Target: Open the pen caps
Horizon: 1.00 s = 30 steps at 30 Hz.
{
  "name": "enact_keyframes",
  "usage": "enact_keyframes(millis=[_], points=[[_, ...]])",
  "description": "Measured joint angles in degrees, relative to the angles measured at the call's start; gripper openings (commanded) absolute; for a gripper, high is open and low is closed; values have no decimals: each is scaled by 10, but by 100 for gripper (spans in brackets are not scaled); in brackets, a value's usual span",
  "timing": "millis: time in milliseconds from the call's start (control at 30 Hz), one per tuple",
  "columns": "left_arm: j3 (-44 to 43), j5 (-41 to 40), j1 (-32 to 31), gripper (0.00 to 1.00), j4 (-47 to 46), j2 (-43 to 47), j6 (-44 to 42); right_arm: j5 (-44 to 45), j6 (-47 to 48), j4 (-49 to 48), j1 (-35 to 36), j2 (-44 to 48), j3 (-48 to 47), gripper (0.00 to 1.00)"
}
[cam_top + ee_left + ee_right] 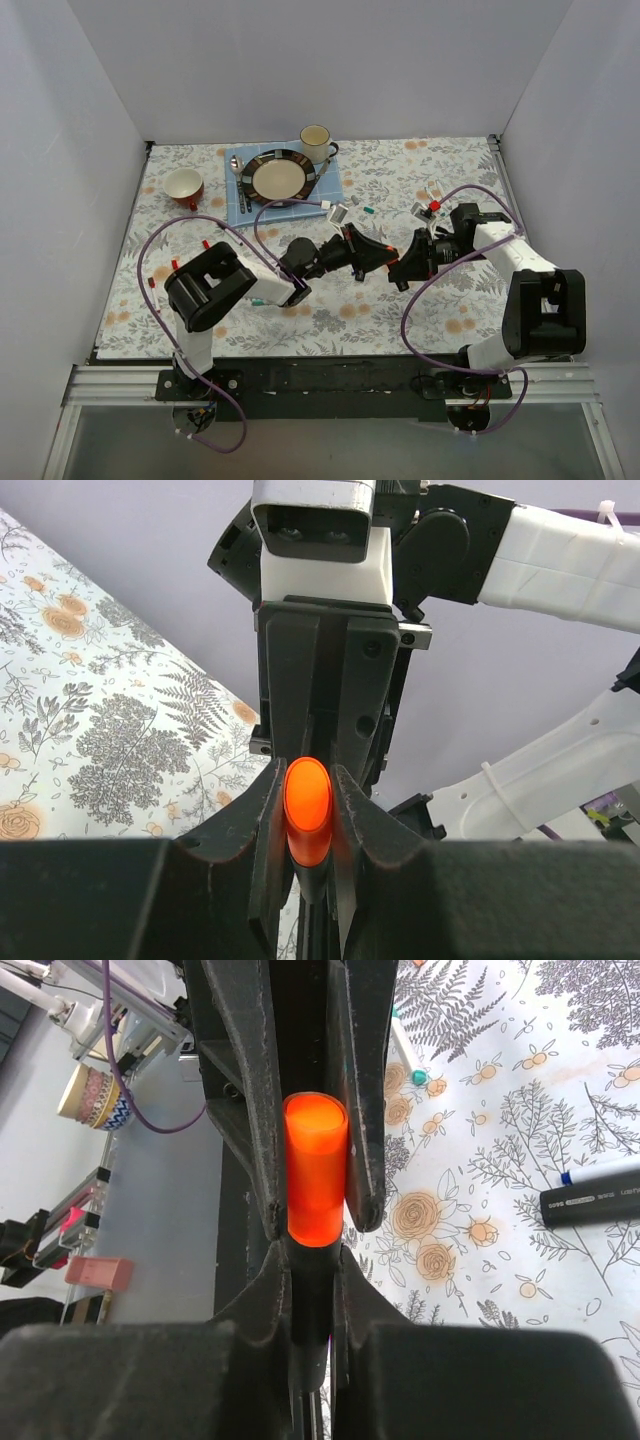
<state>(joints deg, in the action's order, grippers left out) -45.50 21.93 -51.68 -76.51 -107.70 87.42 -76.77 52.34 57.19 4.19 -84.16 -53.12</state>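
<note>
The right gripper (312, 1270) was clenched on what looked like the thick black marker barrel (310, 1305), probably to anchor it. The stubby orange plastic cap (315, 1170) stood just beyond its tips at 12 o'clock, pinched by the opposing left gripper (308, 815), seemingly for a straight pull. Farther off at 3 o'clock, 1 more black marker (590, 1195) lay on the floral tablecloth (560, 1060).

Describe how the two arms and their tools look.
Both arms mix black joint housings with white link covers: left arm, right arm. A purple cable loops along each. The left tool and right tool are matte black, each with two tapering fingers. No markings are visible.
</note>
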Motion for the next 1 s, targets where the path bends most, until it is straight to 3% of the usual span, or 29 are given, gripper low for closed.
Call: enact_keyframes(millis=[233, 467, 733, 867, 1000], points=[[-36, 35, 17, 0, 33, -3, -29, -16, 20, 8, -7, -12, -7, 1], [-138, 171, 72, 0, 133, 1, -50, -65, 25, -26, -9, -13, -37, 1], [-261, 27, 214, 0, 144, 35, -69, -26, 36, 29, 36, -13, -13, 1], [-265, 4, 214, 0, 153, 49, -68, -5, 30, 31, 30, -8, -13, 1], [-254, 1, 203, 0, 221, 48, -64, 82, -101, -90, -4, 56, 15, 1]])
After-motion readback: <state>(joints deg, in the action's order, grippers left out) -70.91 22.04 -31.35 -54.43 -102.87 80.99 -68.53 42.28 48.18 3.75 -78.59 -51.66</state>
